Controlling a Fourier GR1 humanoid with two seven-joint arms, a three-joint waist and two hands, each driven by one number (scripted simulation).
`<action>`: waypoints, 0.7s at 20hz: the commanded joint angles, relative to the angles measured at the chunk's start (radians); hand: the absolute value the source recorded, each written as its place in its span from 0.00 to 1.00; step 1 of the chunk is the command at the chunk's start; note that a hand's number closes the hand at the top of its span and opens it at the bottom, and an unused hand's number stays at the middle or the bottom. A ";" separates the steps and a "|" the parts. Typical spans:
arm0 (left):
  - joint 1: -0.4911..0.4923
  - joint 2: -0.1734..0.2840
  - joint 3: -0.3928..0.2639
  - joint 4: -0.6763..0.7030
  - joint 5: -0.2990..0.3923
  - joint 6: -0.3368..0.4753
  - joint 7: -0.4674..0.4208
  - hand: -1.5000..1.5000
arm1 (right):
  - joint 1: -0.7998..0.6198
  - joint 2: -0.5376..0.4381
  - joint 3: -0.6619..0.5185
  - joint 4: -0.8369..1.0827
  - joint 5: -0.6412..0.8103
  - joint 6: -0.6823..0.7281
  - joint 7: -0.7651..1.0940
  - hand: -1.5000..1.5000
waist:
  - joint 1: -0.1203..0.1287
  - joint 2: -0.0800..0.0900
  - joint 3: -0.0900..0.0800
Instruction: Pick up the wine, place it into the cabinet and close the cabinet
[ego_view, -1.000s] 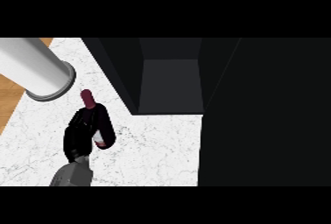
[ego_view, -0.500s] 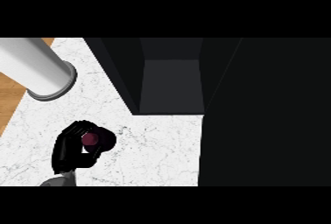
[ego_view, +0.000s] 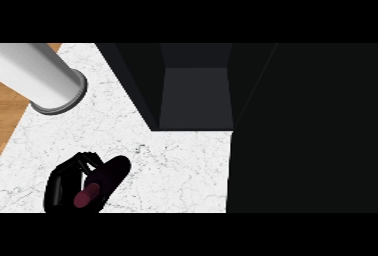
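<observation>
The wine bottle (ego_view: 109, 175) is dark with a maroon cap, and that cap end tilts toward me at the lower left of the head view. My left hand (ego_view: 63, 182) is shut on the bottle, its fingers (ego_view: 80, 161) curled round its left side. The bottle is held over the white marble counter (ego_view: 177, 165), left of and nearer than the cabinet. The dark cabinet (ego_view: 133, 80) stands at the back with its inside (ego_view: 196, 95) showing. A broad dark panel, apparently its open door (ego_view: 303, 130), fills the right side. My right hand does not show.
A tall pale grey cylinder (ego_view: 40, 75) stands at the counter's back left. Wooden floor (ego_view: 13, 115) shows past the counter's left edge. Bare marble lies between my hand and the cabinet front.
The bottle has tipped from neck pointing away to cap facing me. My left hand has drawn it back toward the lower left corner, and the forearm has left the view.
</observation>
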 joint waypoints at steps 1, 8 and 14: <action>0.038 0.006 -0.007 -0.168 -0.014 0.049 0.053 1.00 | 0.055 -0.014 -0.064 -0.127 -0.128 0.014 0.032 0.00 | 0.000 0.000 0.000; 0.017 0.002 -0.043 -0.358 0.085 -0.020 0.259 1.00 | -0.004 0.006 -0.008 -0.130 -0.092 -0.033 0.074 0.00 | -0.002 0.001 -0.001; 0.065 -0.050 -0.166 -0.560 -0.025 0.090 0.384 1.00 | 0.048 0.008 -0.016 -0.138 -0.084 -0.011 0.048 0.00 | -0.003 0.001 -0.001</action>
